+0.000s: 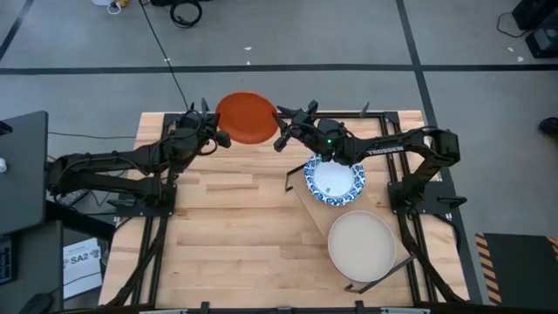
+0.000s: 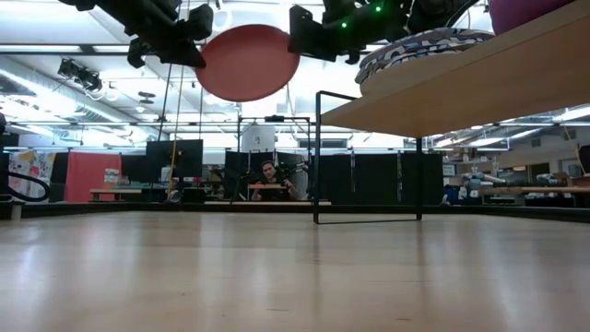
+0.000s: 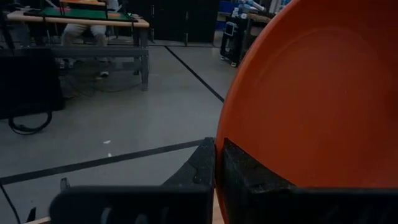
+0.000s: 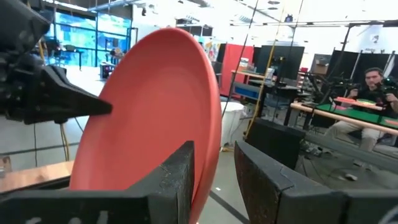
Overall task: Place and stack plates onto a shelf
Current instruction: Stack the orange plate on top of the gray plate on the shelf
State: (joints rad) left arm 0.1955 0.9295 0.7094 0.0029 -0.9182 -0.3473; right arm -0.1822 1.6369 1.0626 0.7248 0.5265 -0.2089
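Observation:
An orange-red plate (image 1: pixel 247 118) hangs tilted in the air over the table's far edge, with my left gripper (image 1: pixel 220 137) shut on it from the left. My right gripper (image 1: pixel 281 138) is open at the plate's right rim (image 4: pixel 214 134), and in the right wrist view one dark finger stands on each side of that rim. The light-wood shelf (image 1: pixel 301 196) stands at the right on thin black legs. A blue-and-white plate (image 1: pixel 334 180) rests flat on its far part and a pale pink plate (image 1: pixel 361 242) on its near part. My left gripper pinches the orange-red plate's left rim (image 3: pixel 219 134) between its two fingers, one on each face. The fingers come about level from the table's left. The plate is lifted clear of the table and tilted. My right gripper: I cannot tell whether its fingers (image 4: pixel 180 180) touch the rim.
The shelf's black legs (image 2: pixel 318 157) stand right of centre. Bare tabletop (image 1: pixel 227 227) lies to the left and in the middle. A person (image 2: pixel 269 180) sits at a bench far behind the table.

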